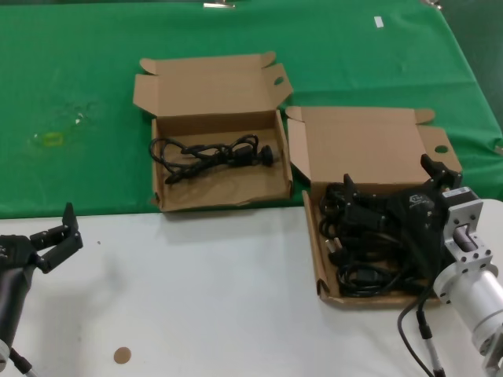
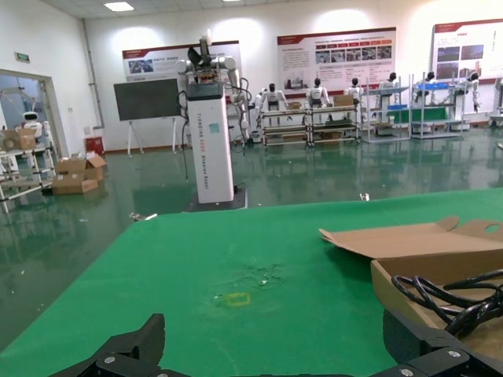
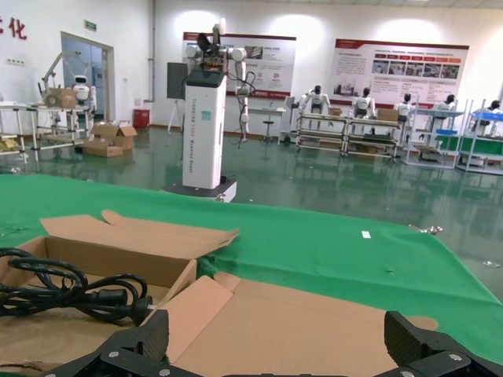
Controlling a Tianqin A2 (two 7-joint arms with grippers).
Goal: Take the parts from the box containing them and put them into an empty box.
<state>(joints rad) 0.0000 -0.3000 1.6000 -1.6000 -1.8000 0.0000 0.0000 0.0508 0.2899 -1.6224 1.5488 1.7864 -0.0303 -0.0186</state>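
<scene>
The box containing the parts [image 1: 316, 259] lies at the right with its lid [image 1: 369, 141] open, and holds a pile of black power cords [image 1: 357, 236]. My right gripper [image 1: 393, 179] hovers just above that pile, open and holding nothing. In the right wrist view it [image 3: 279, 342] is wide open over the lid [image 3: 314, 322]. The other box [image 1: 224, 200] in the middle holds one looped cord [image 1: 212, 153], also visible in the right wrist view [image 3: 71, 294]. My left gripper [image 1: 51, 236] is open and empty at the front left.
A green cloth [image 1: 78, 78] covers the far half of the table and the near half is white [image 1: 196, 298]. A yellow mark [image 1: 51, 140] is on the cloth. A small brown disc [image 1: 121, 355] lies near the front edge.
</scene>
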